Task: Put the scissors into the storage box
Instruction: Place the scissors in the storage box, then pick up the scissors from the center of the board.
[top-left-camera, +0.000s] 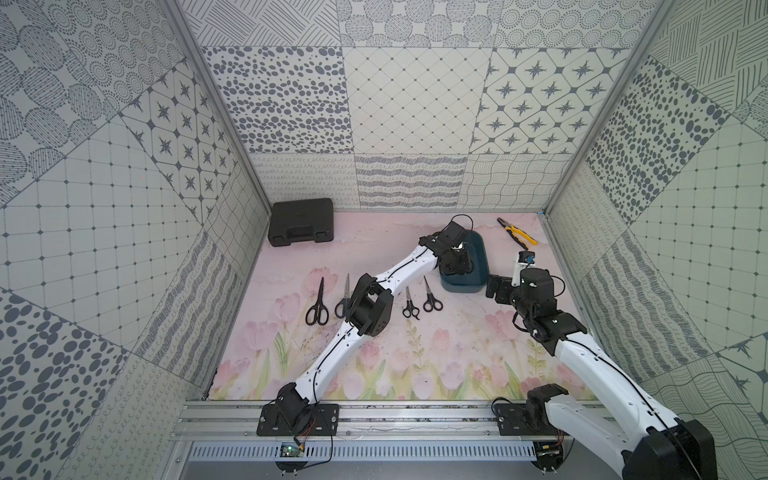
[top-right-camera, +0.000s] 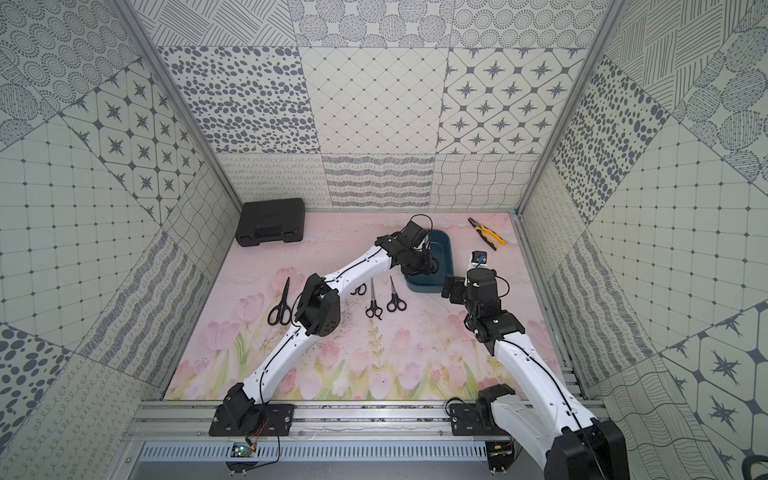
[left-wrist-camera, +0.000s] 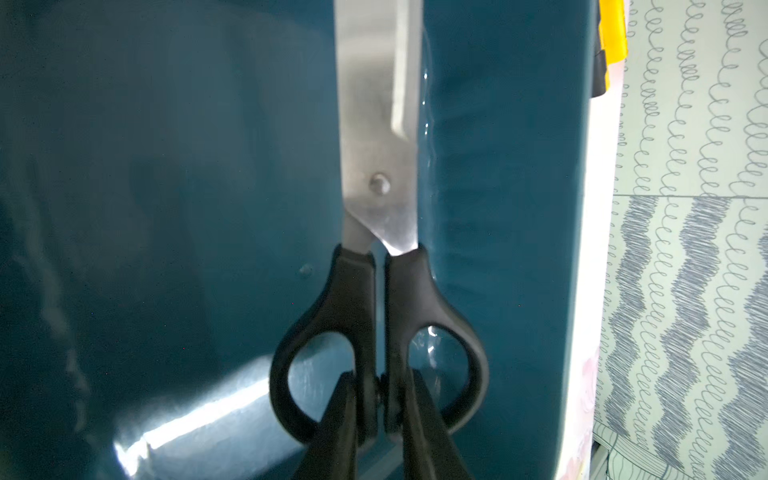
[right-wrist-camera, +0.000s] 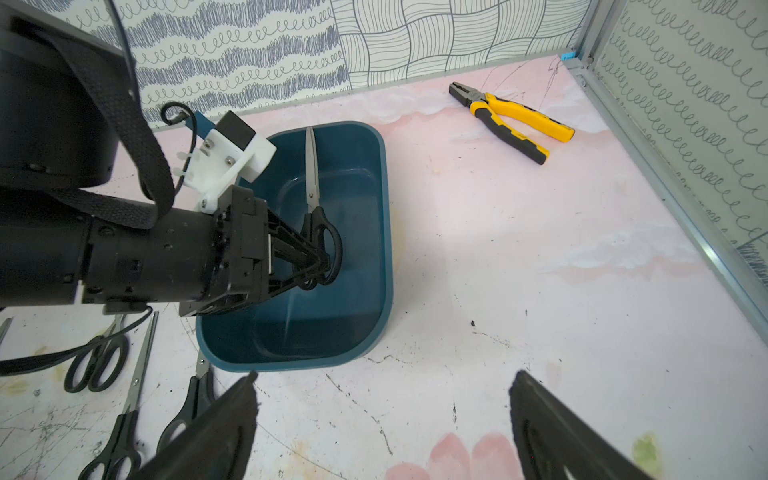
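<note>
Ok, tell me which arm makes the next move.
Left. The left gripper is shut on the black-handled scissors inside the storage box, likely ready to release; the right gripper is open and empty beside the box.

The bench (top-left-camera: 457, 345) is covered by a pink sheet printed with tulips and marked with dark scuffs. A black case (top-left-camera: 301, 222) is set in its far left corner, and yellow-handled pliers (top-left-camera: 517, 231) are laid near the far right corner. The storage box (top-left-camera: 463, 287) is placed between them, nearer the pliers. In front, a row is formed with blades pointing away: large scissors (top-left-camera: 318, 303), half-hidden scissors (top-left-camera: 345, 286), small scissors (top-left-camera: 410, 304) and, nearest the box, short scissors (top-left-camera: 431, 297).
</note>
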